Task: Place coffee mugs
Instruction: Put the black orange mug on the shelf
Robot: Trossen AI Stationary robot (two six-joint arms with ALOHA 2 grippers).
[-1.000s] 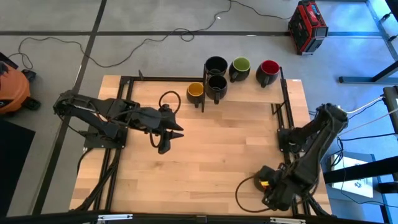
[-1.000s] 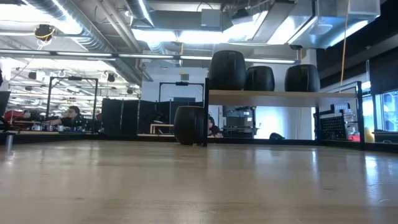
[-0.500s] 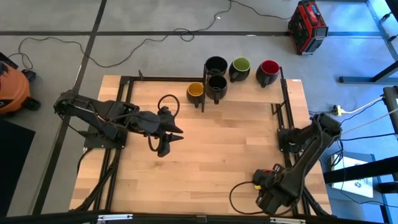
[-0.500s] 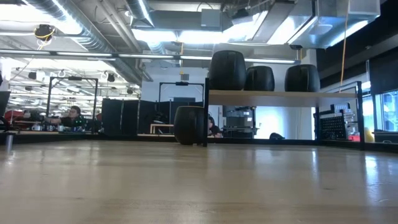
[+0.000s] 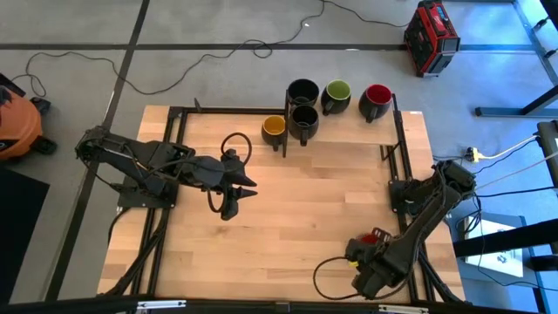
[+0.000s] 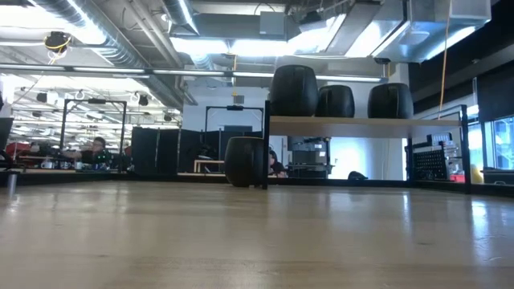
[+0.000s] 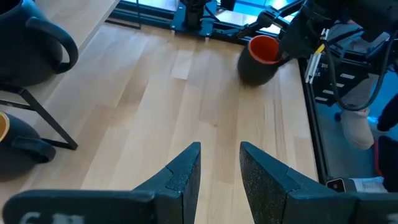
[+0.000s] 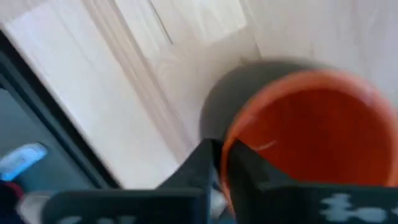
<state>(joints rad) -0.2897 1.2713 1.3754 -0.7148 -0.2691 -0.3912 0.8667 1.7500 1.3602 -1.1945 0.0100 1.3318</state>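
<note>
You're working on a light wood plank counter (image 5: 296, 201) with a black frame, sitting on grey floor with loose cables; a red case (image 5: 431, 37) is lying beyond it, an orange vacuum (image 5: 17, 122) at the left. The room behind is showing ceiling ducts. No readable writing. 5 coffee mugs (image 5: 303, 92) are sitting at the far edge. Right tool (image 5: 373, 240) is pinching the rim of the orange-red mug (image 8: 311, 134) near the front right corner. Left tool (image 5: 234, 190) is hovering mid-counter, fingers slightly spread.

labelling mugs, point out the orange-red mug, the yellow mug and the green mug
orange-red mug (image 7: 264, 51), left wrist view, orange inside wall.
yellow mug (image 5: 274, 126), high view, yellow inside.
green mug (image 5: 337, 91), high view, green inside.
</note>
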